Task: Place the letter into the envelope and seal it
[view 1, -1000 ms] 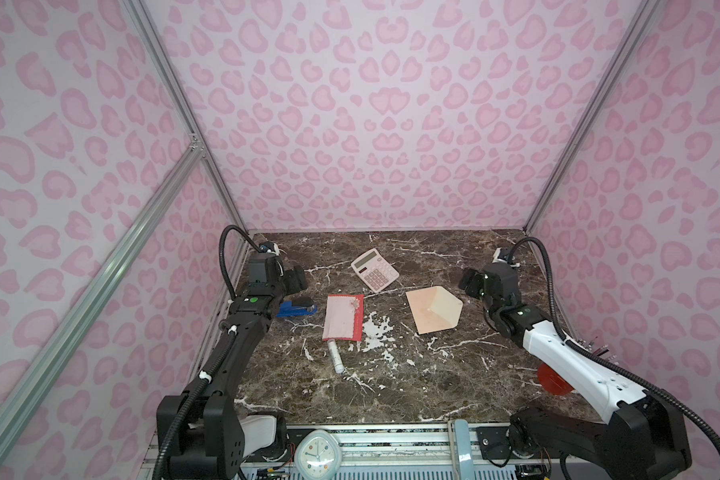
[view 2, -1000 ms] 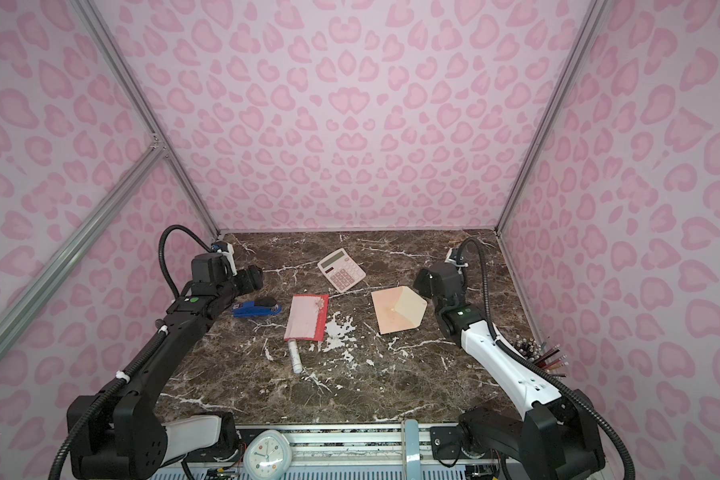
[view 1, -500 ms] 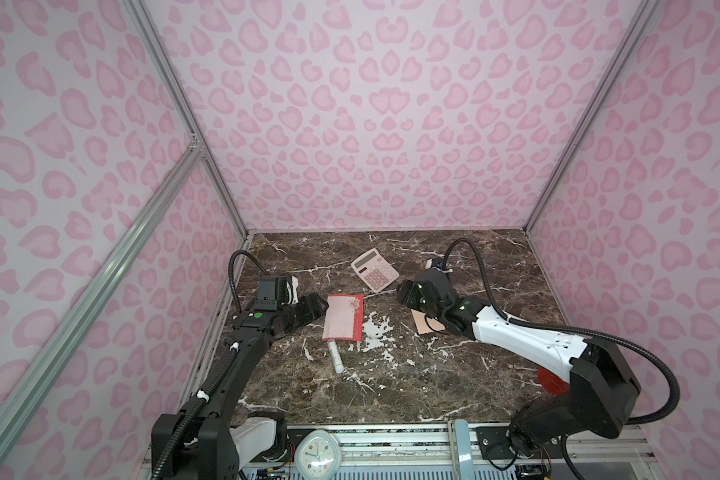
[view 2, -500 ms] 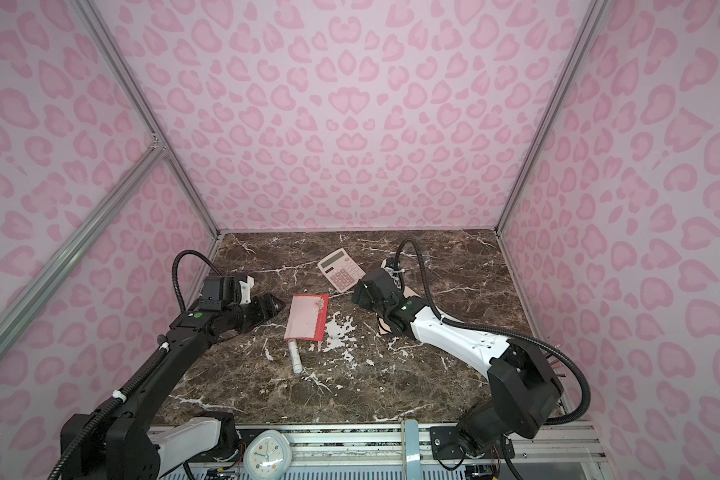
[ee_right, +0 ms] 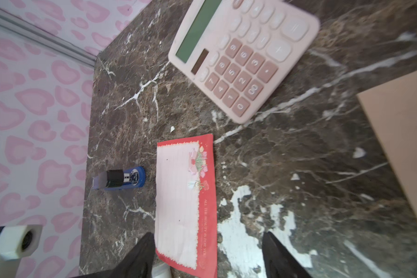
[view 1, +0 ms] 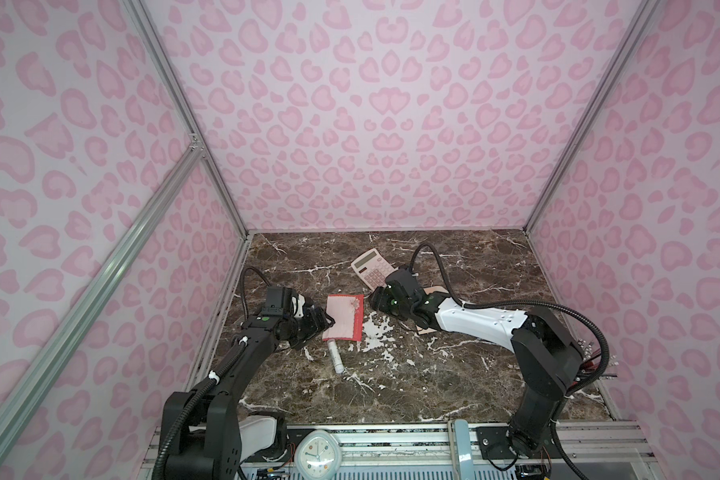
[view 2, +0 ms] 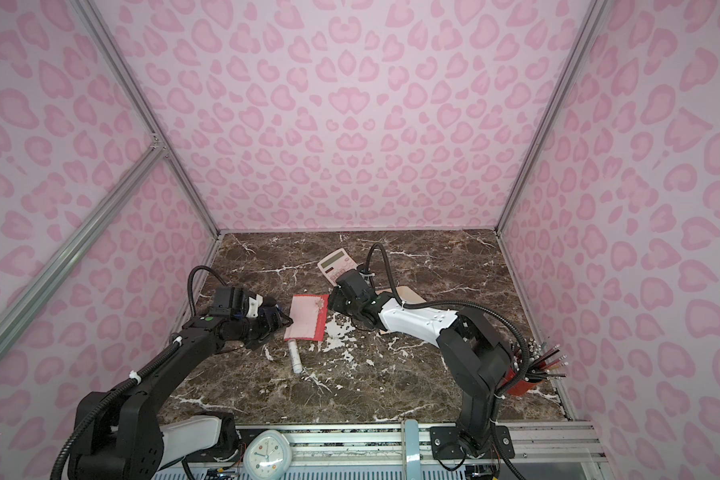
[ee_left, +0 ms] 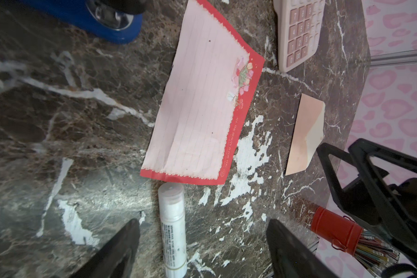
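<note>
- Only the wrist views show the blue stapler [ee_right: 121,179]; in both top views the left arm hides it.
- In both top views the right arm lies across the envelope [view 2: 408,294] and only its corners show. The left wrist view shows it in full: peach with a paler cream flap, flat on the surface [view 1: 391,386].
- The letter [view 1: 344,318] lies flat mid-surface between the 2 claws, well apart from the envelope. Its pale pink ruled face is up, with a scalloped red border, a flower print in 1 corner and a line of print along 1 red edge.
- The left claw [ee_left: 202,231] is low by the letter's left edge, fingers wide apart, nothing clamped.
- The right claw [ee_right: 207,237] is at the letter's far right corner, fingers apart. The letter's end shows between them, not gripped.
- A white glue stick [view 1: 335,360] lies just beside the letter's near edge.
- A pink calculator [view 1: 371,266] sits just behind the right claw.
- A red pencil holder [view 2: 528,382] stands at the near right corner.
</note>
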{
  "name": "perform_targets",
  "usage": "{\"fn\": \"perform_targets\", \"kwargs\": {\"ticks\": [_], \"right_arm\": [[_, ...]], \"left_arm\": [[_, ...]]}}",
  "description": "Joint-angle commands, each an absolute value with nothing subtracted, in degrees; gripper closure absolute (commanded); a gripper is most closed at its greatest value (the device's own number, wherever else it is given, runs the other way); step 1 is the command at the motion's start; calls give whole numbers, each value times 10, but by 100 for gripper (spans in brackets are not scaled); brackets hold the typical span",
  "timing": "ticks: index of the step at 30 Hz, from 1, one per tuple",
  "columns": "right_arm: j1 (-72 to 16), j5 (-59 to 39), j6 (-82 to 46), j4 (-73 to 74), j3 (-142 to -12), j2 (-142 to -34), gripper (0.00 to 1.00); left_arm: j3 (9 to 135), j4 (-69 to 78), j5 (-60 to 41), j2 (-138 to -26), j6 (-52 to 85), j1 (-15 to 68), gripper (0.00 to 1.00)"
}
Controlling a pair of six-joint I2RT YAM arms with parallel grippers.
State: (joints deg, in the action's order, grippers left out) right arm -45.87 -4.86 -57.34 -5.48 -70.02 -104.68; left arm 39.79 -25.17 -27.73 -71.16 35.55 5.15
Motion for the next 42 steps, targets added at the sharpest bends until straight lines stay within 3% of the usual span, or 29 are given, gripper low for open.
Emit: {"fn": "perform_targets", "kwargs": {"ticks": [1, 8, 13, 22, 42], "right_arm": [[-465, -97, -549, -63, -734, -1086, 32], [-477, -157, -526, -86, -794, -1154, 55], [-479, -176, -526, -87, -813, -1180, 64], [-479, -193, -521, -118, -847, -1220, 65], [-471, -205, -509, -176, -869, -1248, 85]], "left_arm": [[390, -235, -289, -717, 366, 51, 15], [368, -216, -293, -734, 379, 47, 15], [361, -195, -302, -748, 388, 42, 15], [353, -167, -312, -774, 387, 29, 15], [315, -124, -337, -814, 385, 23, 20]]}}
